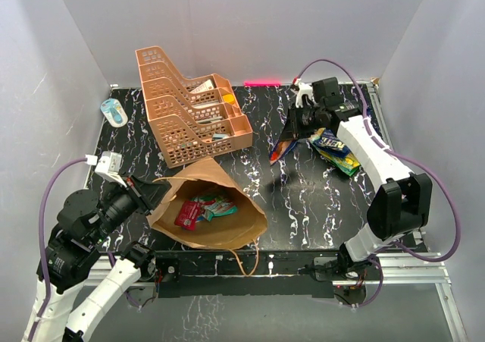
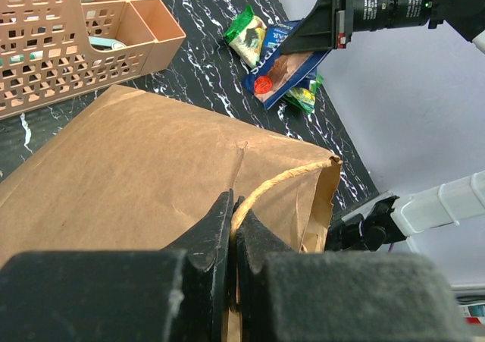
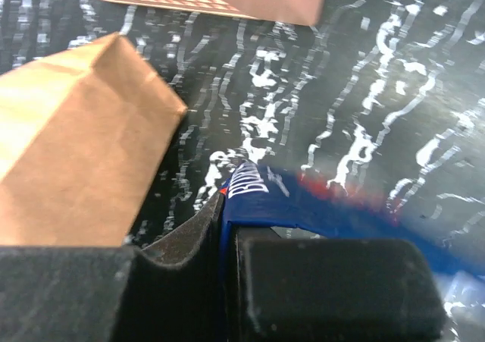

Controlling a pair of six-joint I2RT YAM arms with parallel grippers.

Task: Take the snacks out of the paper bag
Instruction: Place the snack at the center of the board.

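The brown paper bag [image 1: 216,177] lies on its side, mouth towards the near edge, with a red packet [image 1: 188,214] and green and pink wrappers [image 1: 217,205] inside. My left gripper [image 1: 154,194] is shut on the bag's twine handle [image 2: 282,178] at its rim; the left wrist view shows the jaws [image 2: 233,209] pinching the twine. My right gripper [image 1: 292,136] is shut on a blue chip bag [image 1: 283,149] and holds it above the table, right of the paper bag [image 3: 68,152]. The blue bag [image 3: 303,205] shows low in the right wrist view. More snacks [image 1: 336,149] lie piled at the right.
An orange mesh tray rack [image 1: 189,111] stands at the back left, just behind the paper bag. A small blue-and-white object [image 1: 115,112] sits at the far left edge.
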